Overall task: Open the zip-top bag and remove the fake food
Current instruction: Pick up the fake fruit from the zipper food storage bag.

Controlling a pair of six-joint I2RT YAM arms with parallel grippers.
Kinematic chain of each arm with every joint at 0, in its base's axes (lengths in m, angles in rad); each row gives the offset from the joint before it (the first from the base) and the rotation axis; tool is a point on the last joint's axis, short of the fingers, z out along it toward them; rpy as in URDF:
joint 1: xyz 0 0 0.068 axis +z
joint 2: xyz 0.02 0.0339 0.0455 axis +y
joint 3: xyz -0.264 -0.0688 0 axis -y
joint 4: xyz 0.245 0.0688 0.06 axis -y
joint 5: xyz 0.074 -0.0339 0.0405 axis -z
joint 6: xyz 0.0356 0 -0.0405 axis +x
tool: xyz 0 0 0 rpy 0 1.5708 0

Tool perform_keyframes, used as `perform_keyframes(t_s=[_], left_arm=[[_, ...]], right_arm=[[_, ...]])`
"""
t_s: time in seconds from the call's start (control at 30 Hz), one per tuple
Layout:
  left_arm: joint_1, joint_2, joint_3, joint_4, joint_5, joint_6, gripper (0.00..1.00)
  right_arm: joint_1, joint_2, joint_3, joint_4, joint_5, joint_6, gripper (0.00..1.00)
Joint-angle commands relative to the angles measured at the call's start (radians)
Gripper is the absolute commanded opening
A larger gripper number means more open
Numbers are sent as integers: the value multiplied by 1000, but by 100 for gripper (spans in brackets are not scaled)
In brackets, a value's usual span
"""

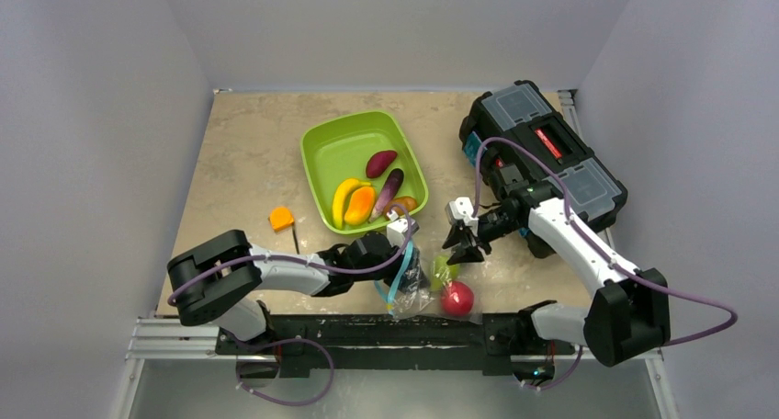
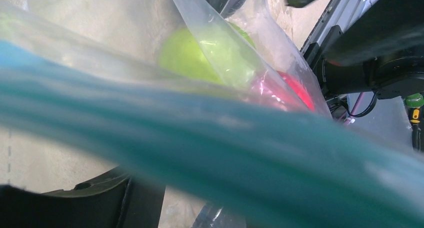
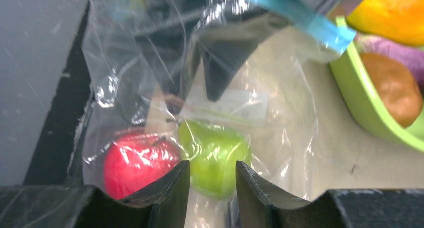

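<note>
The zip-top bag (image 1: 415, 286) lies crumpled at the table's near edge. Its teal zip strip (image 1: 398, 274) rises to my left gripper (image 1: 401, 238). Inside the bag are a green pear (image 1: 444, 270) and a red apple (image 1: 457, 299). In the left wrist view the blurred strip (image 2: 210, 148) crosses the frame and hides part of the fingers; pear (image 2: 200, 53) and apple (image 2: 295, 90) show behind it. My right gripper (image 1: 464, 246) hovers open over the bag. Through the plastic, the pear (image 3: 215, 158) shows between the right gripper's (image 3: 212, 164) fingers, the apple (image 3: 135, 163) to their left. More fake food lies in the green tray (image 1: 317, 148).
A black toolbox (image 1: 542, 162) stands at the back right, behind my right arm. A small orange block (image 1: 281, 219) with a black stick lies left of the tray. The tray's corner (image 3: 360, 113) shows at the right of the right wrist view.
</note>
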Motion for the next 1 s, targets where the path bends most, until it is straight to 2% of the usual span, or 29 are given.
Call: perform_keyframes(t_s=[0.0, 0.17, 0.53, 0.6, 0.8, 0.97], left_arm=[[-3, 12, 35, 45, 17, 4, 51], [-3, 33, 34, 87, 50, 5, 52], [-3, 88, 75, 91, 72, 7, 53], [-3, 92, 79, 94, 71, 7, 58], [-3, 109, 98, 79, 66, 9, 60], [-3, 120, 120, 36, 39, 14, 63]], right_arm=[[-7, 2, -34, 48, 150, -29, 37], [-7, 30, -67, 75, 235, -49, 37], [11, 80, -110, 162, 216, -27, 30], [16, 83, -122, 178, 212, -16, 27], [32, 89, -132, 207, 179, 21, 21], [39, 110, -126, 211, 147, 35, 11]])
